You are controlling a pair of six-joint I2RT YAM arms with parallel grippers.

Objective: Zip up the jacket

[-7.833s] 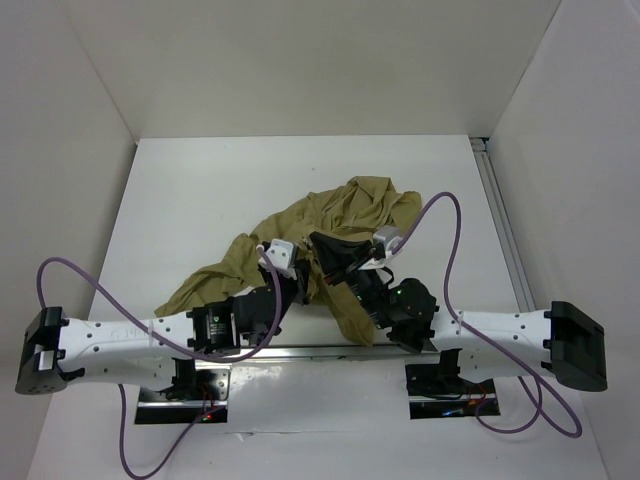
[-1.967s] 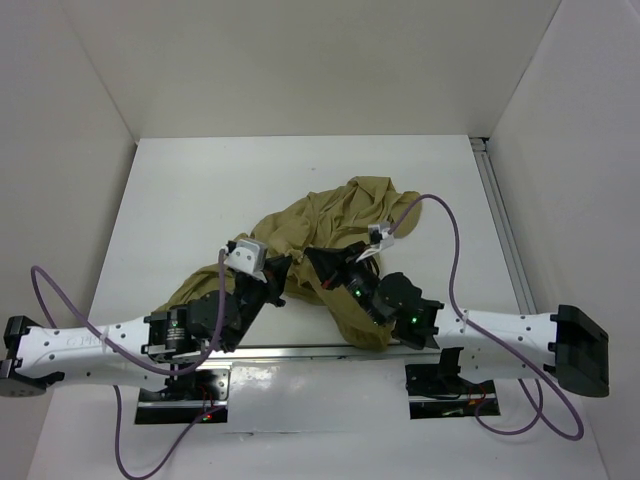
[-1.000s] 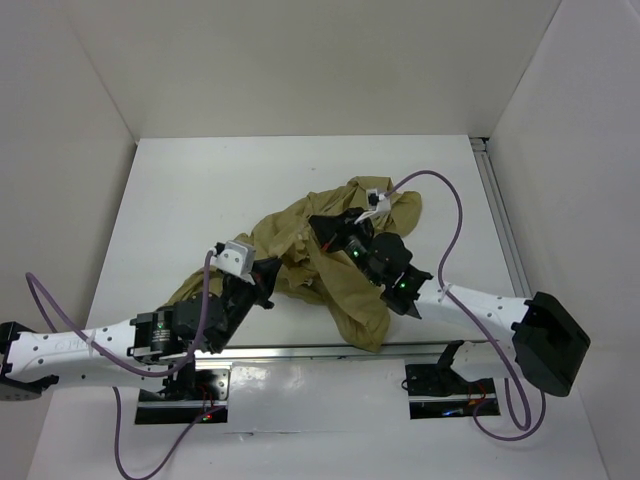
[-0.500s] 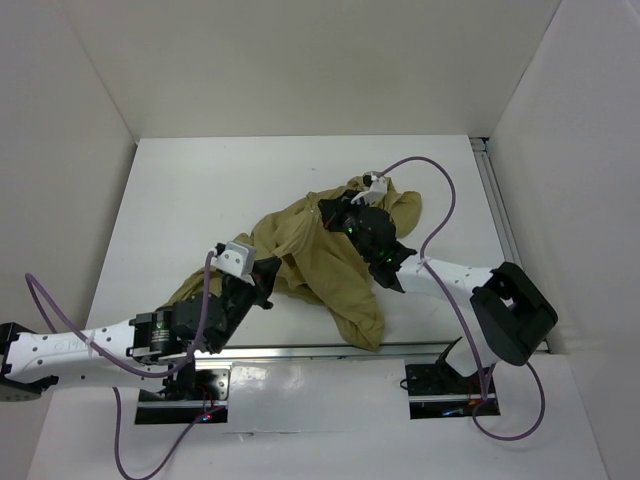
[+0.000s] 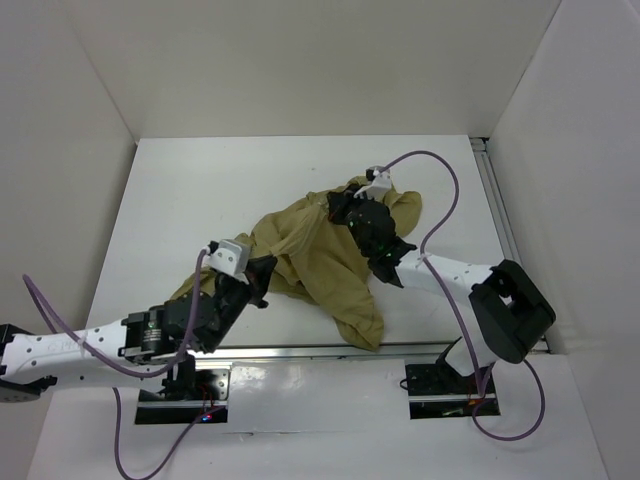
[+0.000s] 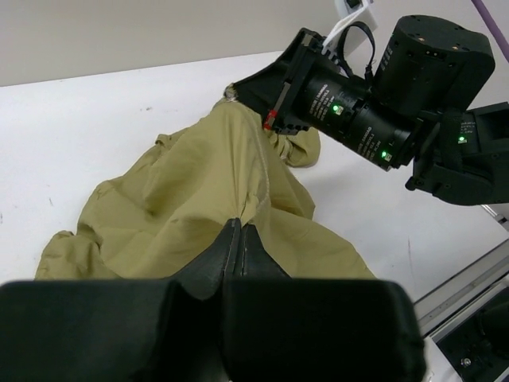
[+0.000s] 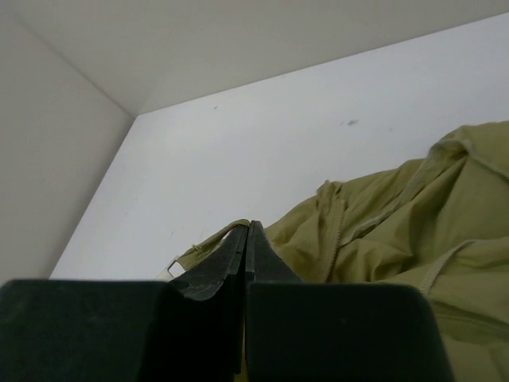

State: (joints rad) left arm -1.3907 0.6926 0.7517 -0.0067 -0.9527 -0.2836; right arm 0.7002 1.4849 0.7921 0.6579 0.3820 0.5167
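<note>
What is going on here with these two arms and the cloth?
Two robot arms are handling a khaki jacket that lies crumpled on the white table. The left tool is shut on a fold at its near side, and the right tool is shut on its far edge. How far the zip is closed does not show.

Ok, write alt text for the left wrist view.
The left gripper, shut, pinches a raised seam of the khaki jacket, which lies crumpled on the white table. At the seam's far end the right gripper, also shut, holds the jacket's edge; green lights glow on its wrist.
</note>
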